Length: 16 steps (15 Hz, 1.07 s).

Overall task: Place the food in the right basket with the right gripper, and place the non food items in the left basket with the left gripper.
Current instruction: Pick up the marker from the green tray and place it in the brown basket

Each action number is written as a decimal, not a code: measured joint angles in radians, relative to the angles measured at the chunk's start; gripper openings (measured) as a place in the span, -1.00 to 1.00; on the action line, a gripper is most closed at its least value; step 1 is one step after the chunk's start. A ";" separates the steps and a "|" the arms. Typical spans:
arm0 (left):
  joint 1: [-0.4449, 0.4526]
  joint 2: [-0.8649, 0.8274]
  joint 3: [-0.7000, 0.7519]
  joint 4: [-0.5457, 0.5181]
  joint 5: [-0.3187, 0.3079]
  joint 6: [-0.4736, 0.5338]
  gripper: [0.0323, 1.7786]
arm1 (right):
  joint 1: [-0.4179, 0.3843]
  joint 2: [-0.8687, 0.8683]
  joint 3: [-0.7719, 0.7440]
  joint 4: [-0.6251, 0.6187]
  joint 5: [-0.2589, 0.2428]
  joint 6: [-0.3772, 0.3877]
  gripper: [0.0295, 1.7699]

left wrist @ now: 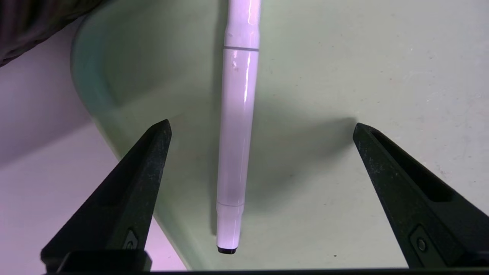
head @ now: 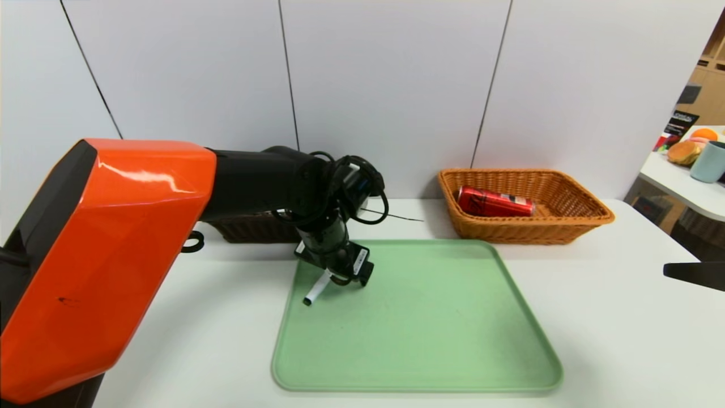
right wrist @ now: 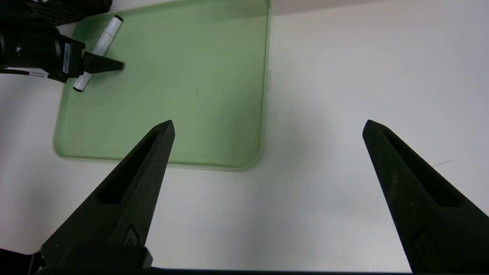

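Observation:
A white marker [head: 316, 289] with a black end lies on the green tray [head: 430, 340] near its far left corner. My left gripper [head: 345, 276] hangs right over it, open. In the left wrist view the marker [left wrist: 235, 133] lies between the spread fingers of the left gripper [left wrist: 261, 123], closer to one of them, untouched. A red can [head: 495, 202] lies in the light wicker right basket [head: 572, 224]. The dark left basket [head: 252, 229] is mostly hidden behind my left arm. My right gripper [right wrist: 268, 122] stands open and empty above bare table, right of the tray.
The white table [head: 623, 340] extends around the tray. A second table [head: 674, 181] at the far right carries a cup and some toy food. A wall of grey panels stands close behind the baskets.

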 joint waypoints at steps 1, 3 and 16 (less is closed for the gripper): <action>0.005 0.000 -0.001 0.000 -0.014 -0.010 0.90 | 0.002 0.002 0.000 0.000 0.001 0.000 0.92; 0.009 0.000 -0.001 0.000 -0.019 -0.019 0.90 | 0.003 0.005 0.000 0.000 0.002 -0.001 0.92; 0.016 0.003 0.003 0.000 -0.017 -0.020 0.90 | 0.004 0.016 -0.003 0.000 0.015 -0.003 0.92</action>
